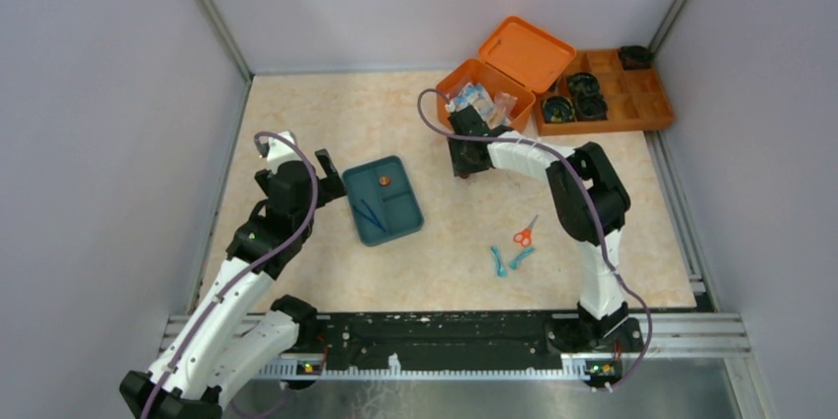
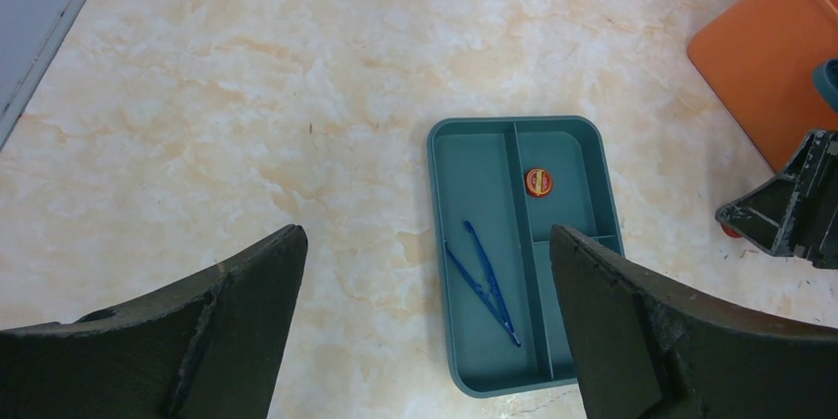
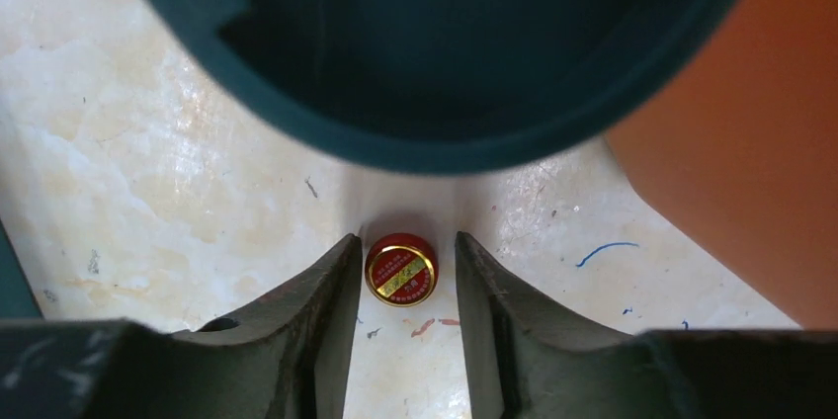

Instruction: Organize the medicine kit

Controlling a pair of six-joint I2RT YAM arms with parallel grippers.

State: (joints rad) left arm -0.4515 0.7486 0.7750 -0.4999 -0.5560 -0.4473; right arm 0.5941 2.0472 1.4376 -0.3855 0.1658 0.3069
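Right tool [image 3: 406,241], narrow, flanks a round red-and-gold tin [image 3: 401,270]; left tool [image 2: 427,231] gapes wide.

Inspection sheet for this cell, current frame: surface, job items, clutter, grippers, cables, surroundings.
Surface: marbled beige table, pen marks and scuffs.
Job's things: medicine kit open, packets inside; red tin on the table beside it.
Clutter: teal tray holding tweezers and a second tin; scissors and two teal tools loose; orange divided tray with black items.
Grippers: left gripper wide open, empty; right gripper straddling the red tin, gaps both sides.
Cables: purple cables along both arms, no snag seen.
Surroundings: grey walls, metal frame.
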